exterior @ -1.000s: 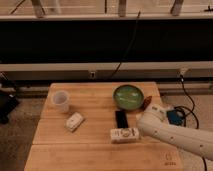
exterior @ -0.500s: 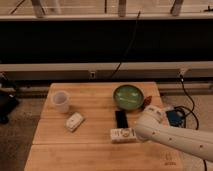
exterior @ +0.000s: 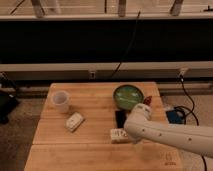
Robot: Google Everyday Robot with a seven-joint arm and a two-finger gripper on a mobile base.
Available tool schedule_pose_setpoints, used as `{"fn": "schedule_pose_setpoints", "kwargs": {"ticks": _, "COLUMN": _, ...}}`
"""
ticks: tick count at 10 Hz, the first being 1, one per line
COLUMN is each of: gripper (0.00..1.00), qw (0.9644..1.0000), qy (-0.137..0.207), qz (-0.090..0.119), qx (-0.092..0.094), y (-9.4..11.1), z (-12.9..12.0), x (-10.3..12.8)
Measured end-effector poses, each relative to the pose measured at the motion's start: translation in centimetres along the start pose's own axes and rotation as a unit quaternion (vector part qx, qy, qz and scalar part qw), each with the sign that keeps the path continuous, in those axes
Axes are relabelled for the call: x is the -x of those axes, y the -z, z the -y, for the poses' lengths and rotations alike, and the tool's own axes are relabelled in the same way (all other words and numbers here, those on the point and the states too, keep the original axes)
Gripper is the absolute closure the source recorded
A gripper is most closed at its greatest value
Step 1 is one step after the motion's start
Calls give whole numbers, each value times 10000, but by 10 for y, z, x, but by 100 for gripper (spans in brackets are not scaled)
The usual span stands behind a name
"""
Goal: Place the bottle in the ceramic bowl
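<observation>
While my arm hangs low over table (exterior: 95, 107), claw (exterior: 129, 135) sits against bottle (exterior: 118, 135), right end; opening cannot tell. Ceramic bowl (exterior: 128, 95) farther back.

Wooden desk (exterior: 90, 150): slatted top. Translucent white cup (exterior: 60, 101) stands upright, rear left. Whitish rounded block (exterior: 74, 121) lies tilted near it, towards the front. Black phone (exterior: 120, 118) lies flat right of centre; the gripper (exterior: 128, 134) sits just in front of it. Blue item (exterior: 175, 116) rests on the floor, right.

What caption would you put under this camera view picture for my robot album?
Robot's pincer at the bottle on the wooden table, with the green ceramic bowl behind it.
</observation>
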Motion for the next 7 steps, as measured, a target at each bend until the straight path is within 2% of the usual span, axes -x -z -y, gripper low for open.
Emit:
{"fn": "schedule_pose_setpoints", "kwargs": {"ticks": 1, "gripper": 20, "qw": 10000, "qy": 11, "qz": 36, "qx": 30, "y": -2, "z": 4, "x": 1}}
{"fn": "schedule_pose_setpoints", "kwargs": {"ticks": 3, "gripper": 30, "qw": 9999, "qy": 62, "qz": 112, "qx": 90, "y": -6, "z": 9, "x": 4}}
{"fn": "schedule_pose_setpoints", "kwargs": {"ticks": 7, "gripper": 70, "qw": 9996, "qy": 99, "qz": 232, "qx": 153, "y": -7, "z": 2, "x": 8}}
